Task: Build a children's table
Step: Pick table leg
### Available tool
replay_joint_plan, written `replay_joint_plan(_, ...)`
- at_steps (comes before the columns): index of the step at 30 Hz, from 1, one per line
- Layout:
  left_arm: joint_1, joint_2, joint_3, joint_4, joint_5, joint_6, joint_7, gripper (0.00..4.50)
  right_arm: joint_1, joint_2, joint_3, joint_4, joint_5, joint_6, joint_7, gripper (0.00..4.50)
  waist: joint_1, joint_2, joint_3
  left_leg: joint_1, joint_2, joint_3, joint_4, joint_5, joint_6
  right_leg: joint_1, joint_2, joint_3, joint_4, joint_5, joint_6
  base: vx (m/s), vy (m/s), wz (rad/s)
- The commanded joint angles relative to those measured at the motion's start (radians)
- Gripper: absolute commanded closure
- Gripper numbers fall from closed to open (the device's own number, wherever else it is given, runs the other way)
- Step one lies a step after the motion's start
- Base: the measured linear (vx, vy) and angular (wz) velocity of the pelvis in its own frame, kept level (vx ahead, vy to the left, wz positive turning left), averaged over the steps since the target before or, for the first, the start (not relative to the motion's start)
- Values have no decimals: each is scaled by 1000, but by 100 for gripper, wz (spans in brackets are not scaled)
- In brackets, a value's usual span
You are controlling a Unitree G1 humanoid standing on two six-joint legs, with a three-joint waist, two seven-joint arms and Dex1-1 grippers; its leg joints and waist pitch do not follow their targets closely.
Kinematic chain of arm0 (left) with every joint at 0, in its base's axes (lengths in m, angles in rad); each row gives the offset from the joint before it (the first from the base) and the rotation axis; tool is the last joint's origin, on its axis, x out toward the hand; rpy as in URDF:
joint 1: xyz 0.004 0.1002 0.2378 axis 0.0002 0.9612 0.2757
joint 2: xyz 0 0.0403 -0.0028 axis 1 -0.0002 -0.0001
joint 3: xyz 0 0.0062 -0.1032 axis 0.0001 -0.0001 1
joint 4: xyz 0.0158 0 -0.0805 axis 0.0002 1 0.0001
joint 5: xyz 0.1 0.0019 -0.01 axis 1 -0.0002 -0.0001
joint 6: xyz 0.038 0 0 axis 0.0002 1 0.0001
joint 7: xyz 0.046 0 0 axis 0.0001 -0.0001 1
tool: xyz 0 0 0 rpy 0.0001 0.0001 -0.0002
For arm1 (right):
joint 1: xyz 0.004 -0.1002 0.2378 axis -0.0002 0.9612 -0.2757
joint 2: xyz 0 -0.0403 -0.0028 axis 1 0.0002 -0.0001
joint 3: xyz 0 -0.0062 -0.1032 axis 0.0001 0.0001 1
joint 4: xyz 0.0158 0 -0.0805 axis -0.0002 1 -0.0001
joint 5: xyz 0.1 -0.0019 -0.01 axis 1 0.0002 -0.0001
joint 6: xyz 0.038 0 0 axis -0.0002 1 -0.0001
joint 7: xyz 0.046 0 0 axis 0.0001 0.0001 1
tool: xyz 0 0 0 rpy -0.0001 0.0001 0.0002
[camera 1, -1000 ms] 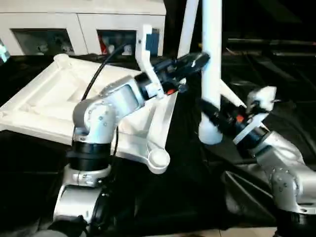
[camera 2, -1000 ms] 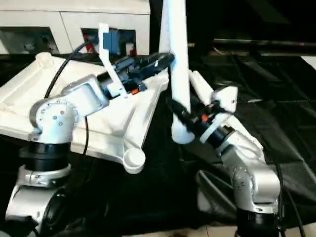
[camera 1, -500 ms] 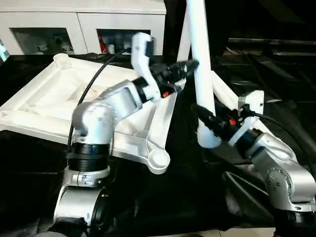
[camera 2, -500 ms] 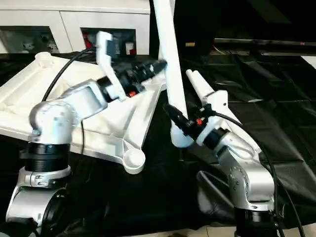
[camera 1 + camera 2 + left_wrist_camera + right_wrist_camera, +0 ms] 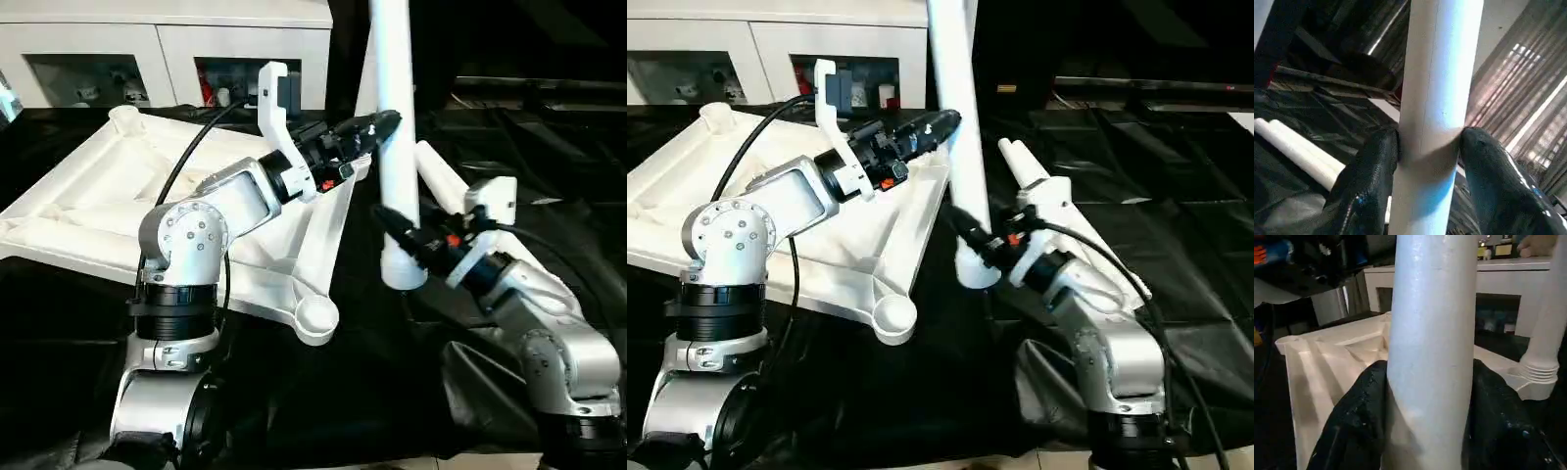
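Note:
The children's table top (image 5: 98, 196) lies upside down on the left, ribbed underside up. I hold one white leg (image 5: 392, 78) nearly upright beside its right edge. My left gripper (image 5: 382, 122) is shut on the leg partway up, a black finger (image 5: 1371, 176) pressing each side. My right gripper (image 5: 397, 227) is shut on the same leg close to its lower end (image 5: 402, 272), which hangs above the black cloth. Behind it, another leg (image 5: 1547, 308) stands in the top's far corner socket. A third leg (image 5: 1019, 162) lies on the cloth to the right.
The near corner socket (image 5: 315, 318) of the top is open, just left of the held leg's lower end. A white cabinet (image 5: 147, 39) runs along the back. Black cloth (image 5: 549, 147) covers the surface on the right.
The held leg has shifted left, towards the table top, with my right arm following it. My left gripper's fingers now stand on both sides of the leg.

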Motion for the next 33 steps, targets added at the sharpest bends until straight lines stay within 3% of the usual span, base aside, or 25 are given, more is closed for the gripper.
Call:
replay_joint_plan(1,-31,-19,-35,12,11,6,12,208,-22,-6,74,-36,-15,-18,46,263,-2,1,-72,34,63,-38,-68,-176,5,34,-78,36,-81,-105,-210,0,0,0)
replay_joint_plan(6,-30,-19,-55,12,40,-11,15,208,-29,-13,102,-24,-43,-26,40,263,-2,0,-73,34,64,-38,-69,-171,3,34,-79,37,-81,-104,-205,0,0,0)
replay_joint_plan(8,-29,-21,-60,16,53,-18,28,242,-35,-10,106,-20,-46,-27,33,264,-1,0,-73,34,64,-38,-69,-172,4,34,-79,37,-81,-101,-208,0,0,0)
replay_joint_plan(13,-38,-37,-26,45,57,-31,83,270,-48,-5,102,-8,-53,-36,9,264,-2,-2,-77,32,63,-37,-66,-149,14,36,-79,37,-77,-64,-215,0,0,0)
replay_joint_plan(21,-52,-56,7,84,83,-43,155,275,-71,16,106,7,-76,-50,-32,264,0,-2,-83,31,61,-36,-60,-119,30,40,-79,36,-72,-28,-229,0,0,0)
replay_joint_plan(22,-56,-49,2,89,91,-46,153,275,-73,29,97,7,-47,-27,-30,264,0,-2,-83,32,61,-36,-60,-119,29,40,-78,35,-72,-27,-229,0,0,0)
replay_joint_plan(23,-59,-44,-2,91,95,-48,150,275,-74,37,88,7,-23,-9,-26,208,0,0,-84,33,63,-37,-60,-120,31,39,-79,35,-71,-22,-232,0,0,0)
replay_joint_plan(24,-62,-39,-4,93,96,-43,147,275,-75,38,80,3,-6,3,-21,194,0,0,-84,33,63,-37,-60,-120,31,39,-79,35,-71,-22,-232,0,0,0)
replay_joint_plan(25,-76,-11,-19,98,103,-34,120,275,-82,36,28,-17,89,61,2,194,1,-1,-85,33,63,-37,-60,-117,32,40,-78,35,-70,-11,-235,0,0,0)
replay_joint_plan(26,-76,-11,-19,98,103,-34,120,275,-82,36,28,-17,89,61,2,194,3,1,-86,36,62,-36,-59,-117,39,40,-78,36,-69,-6,-236,0,0,0)
replay_joint_plan(27,-82,1,-24,102,106,-30,111,275,-88,34,0,-21,132,90,5,194,3,0,-85,34,63,-37,-59,-114,40,41,-78,35,-68,-1,-237,0,0,0)
replay_joint_plan(28,-98,24,-31,116,104,-16,80,276,-110,16,-72,-3,219,164,3,174,3,2,-88,36,61,-37,-58,-109,44,42,-78,34,-67,0,-237,0,0,0)
replay_joint_plan(30,-105,34,-33,122,102,-6,63,277,-120,3,-106,8,264,206,6,150,5,2,-86,36,60,-36,-58,-115,39,41,-77,34,-68,-18,-233,0,0,0)
replay_joint_plan(33,-142,63,-46,152,84,28,-4,277,-115,-137,-119,-4,382,366,191,150,11,-2,-87,35,58,-33,-54,-88,39,47,-74,33,-66,9,-235,0,0,0)
